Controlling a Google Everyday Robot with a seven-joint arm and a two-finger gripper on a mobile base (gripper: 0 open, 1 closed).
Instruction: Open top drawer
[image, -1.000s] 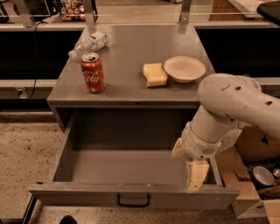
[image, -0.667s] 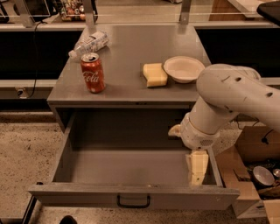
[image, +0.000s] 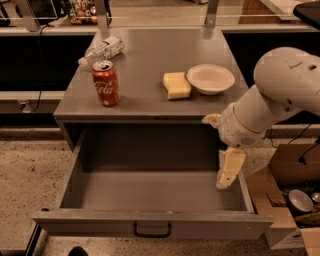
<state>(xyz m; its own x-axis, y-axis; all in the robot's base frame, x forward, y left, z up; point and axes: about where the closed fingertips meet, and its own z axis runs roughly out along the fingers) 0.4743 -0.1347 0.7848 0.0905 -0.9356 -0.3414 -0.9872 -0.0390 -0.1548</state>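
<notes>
The top drawer (image: 150, 187) of the grey metal cabinet stands pulled far out toward me, its deep grey interior bare. Its front panel (image: 90, 224) carries a small dark bar handle (image: 152, 231) at centre. My gripper (image: 227, 171), cream-coloured at the end of the white arm (image: 280, 95), hangs pointing down above the drawer by its right wall, behind the front panel and apart from the handle. It holds nothing that I can see.
On the cabinet top (image: 150, 65) stand a red cola can (image: 105, 83), a lying plastic bottle (image: 102, 50), a yellow sponge (image: 177, 85) and a white bowl (image: 210, 78). A cardboard box (image: 287, 200) of items sits on the floor at right.
The arm has swung to the right and lifted; the gripper has risen a little and drawn back along the drawer's right wall. The drawer has stayed open.
</notes>
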